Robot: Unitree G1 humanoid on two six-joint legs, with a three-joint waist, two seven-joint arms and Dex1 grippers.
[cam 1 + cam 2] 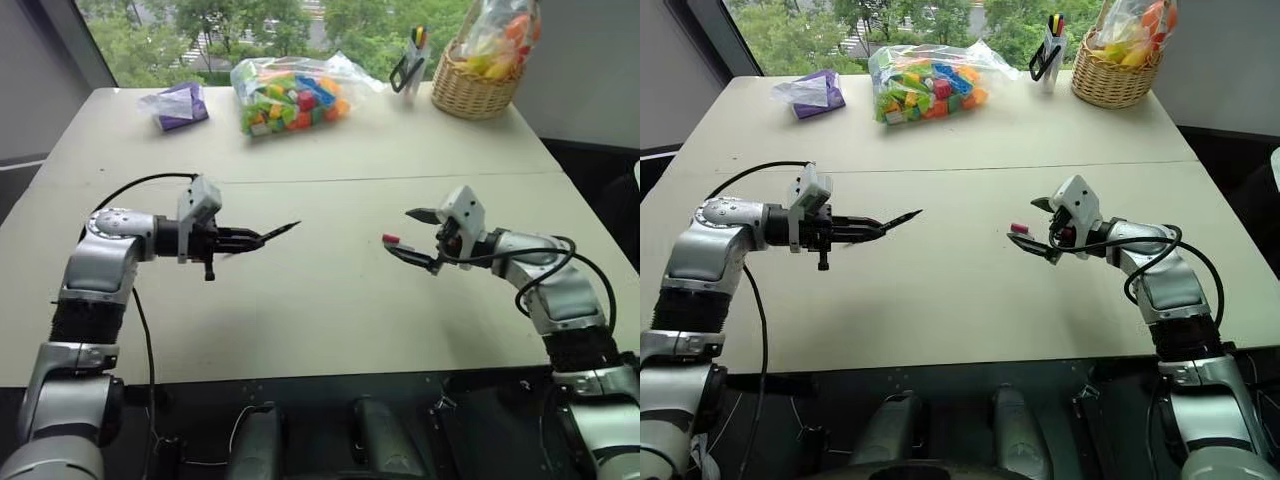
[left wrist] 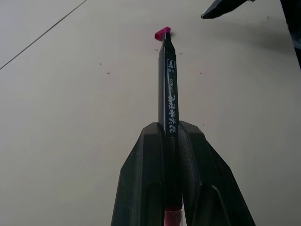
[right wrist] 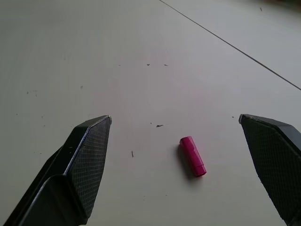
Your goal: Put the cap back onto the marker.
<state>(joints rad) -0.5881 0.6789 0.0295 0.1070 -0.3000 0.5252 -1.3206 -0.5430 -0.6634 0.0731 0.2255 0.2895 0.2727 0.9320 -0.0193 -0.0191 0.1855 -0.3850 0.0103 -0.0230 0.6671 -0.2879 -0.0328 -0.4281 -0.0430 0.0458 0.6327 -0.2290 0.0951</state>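
The marker (image 1: 275, 233) is thin and black, and my left gripper (image 1: 250, 238) is shut on its rear part. It is held above the table, roughly level, its front end pointing across at my right gripper (image 1: 400, 231). In the left wrist view the marker (image 2: 168, 84) runs out from between the fingers, and beyond its tip lies the cap (image 2: 162, 33). The cap (image 3: 193, 156), a small pink-red cylinder, lies on its side on the table. My right gripper (image 3: 175, 122) stands open just above it, one finger to each side, not touching it.
Along the far edge of the beige table (image 1: 330, 300) stand a clear bag of coloured blocks (image 1: 290, 95), a purple bag (image 1: 180, 105), a pen holder (image 1: 412, 60) and a wicker basket (image 1: 480, 88). A seam (image 1: 350, 178) crosses the table behind both grippers.
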